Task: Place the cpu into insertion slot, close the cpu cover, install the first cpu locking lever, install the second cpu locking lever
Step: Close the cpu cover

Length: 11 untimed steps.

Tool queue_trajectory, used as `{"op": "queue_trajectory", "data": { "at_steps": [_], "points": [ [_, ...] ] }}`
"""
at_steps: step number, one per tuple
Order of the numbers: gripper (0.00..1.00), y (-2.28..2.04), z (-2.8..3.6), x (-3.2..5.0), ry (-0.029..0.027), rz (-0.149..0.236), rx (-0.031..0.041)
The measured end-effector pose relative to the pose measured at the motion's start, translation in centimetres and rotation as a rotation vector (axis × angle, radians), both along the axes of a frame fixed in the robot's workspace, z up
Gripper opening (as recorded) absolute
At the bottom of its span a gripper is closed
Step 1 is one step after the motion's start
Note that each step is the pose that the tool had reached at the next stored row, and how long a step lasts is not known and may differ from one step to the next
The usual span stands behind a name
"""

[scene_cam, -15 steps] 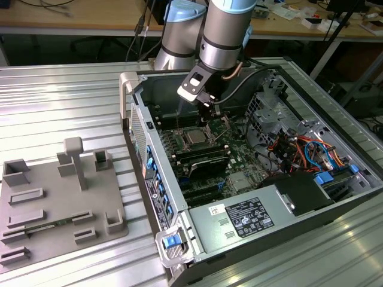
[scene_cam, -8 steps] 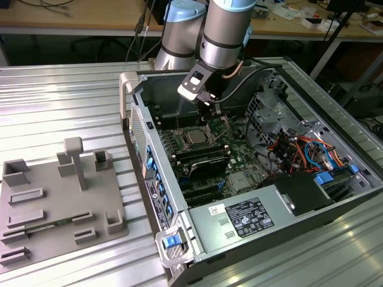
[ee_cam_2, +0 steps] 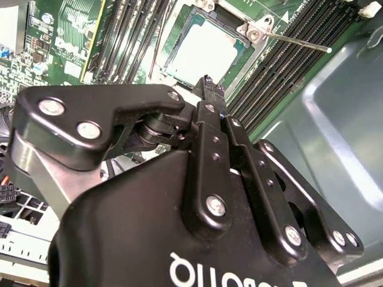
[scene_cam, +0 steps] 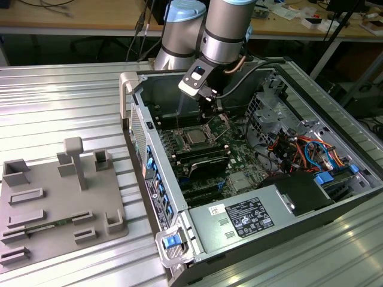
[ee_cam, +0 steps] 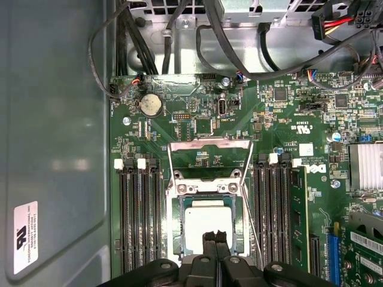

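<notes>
The cpu (ee_cam: pixel 206 224) lies flat in the insertion slot (ee_cam: pixel 178 227), its silver-grey top showing; the exterior view has the cpu (scene_cam: pixel 196 137) mid-board. The cpu cover (ee_cam: pixel 209 142) stands swung open, folded back off the socket. A thin locking lever (ee_cam_2: pixel 296 42) sticks out free beside the socket. My gripper (ee_cam: pixel 215 239) hovers just over the near edge of the cpu (ee_cam_2: pixel 203 51), fingers pressed together with nothing between them. In the exterior view the gripper (scene_cam: pixel 210 118) hangs inside the open computer case, above the socket.
Long black memory slots (ee_cam: pixel 139 221) flank the socket on both sides. The grey case wall (ee_cam: pixel 54 149) stands close by. Cable bundles (scene_cam: pixel 299 149) and a power supply (scene_cam: pixel 245 218) fill the case's other end. A grey fixture plate (scene_cam: pixel 60 203) lies on the table at the exterior view's left.
</notes>
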State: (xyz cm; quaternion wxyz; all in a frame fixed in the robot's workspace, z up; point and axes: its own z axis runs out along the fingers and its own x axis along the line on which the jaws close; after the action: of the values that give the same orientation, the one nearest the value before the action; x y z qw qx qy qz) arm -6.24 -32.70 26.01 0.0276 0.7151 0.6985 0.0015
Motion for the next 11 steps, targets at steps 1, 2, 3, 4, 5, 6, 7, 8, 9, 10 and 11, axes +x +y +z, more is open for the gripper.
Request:
{"op": "queue_trajectory", "data": {
  "at_steps": [1,2,3,4,5,6,7,8,9,10,11],
  "points": [
    [0.11,0.0,0.01,0.0,0.0001,0.0,-0.0001],
    [0.11,0.0,0.01,0.0,0.0001,0.0,-0.0001],
    [0.11,0.0,0.01,0.01,0.0001,0.0,-0.0001],
    [0.11,-0.01,0.01,0.03,0.0001,0.0,-0.0002],
    [0.11,-0.01,0.01,0.05,0.0001,0.0,-0.0002],
    [0.11,0.0,0.01,0.08,0.0001,0.0,-0.0001],
    [0.11,0.0,0.01,0.08,0.0002,0.0,-0.0001],
    [0.11,0.0,0.01,0.09,0.0001,0.0,-0.0001],
    [0.11,0.0,0.01,0.09,0.0001,0.0,-0.0001],
    [0.11,0.0,0.01,0.09,0.0001,0.0,-0.0001],
    [0.11,0.0,0.01,0.09,0.0001,0.0,-0.0001]
  ]
}}
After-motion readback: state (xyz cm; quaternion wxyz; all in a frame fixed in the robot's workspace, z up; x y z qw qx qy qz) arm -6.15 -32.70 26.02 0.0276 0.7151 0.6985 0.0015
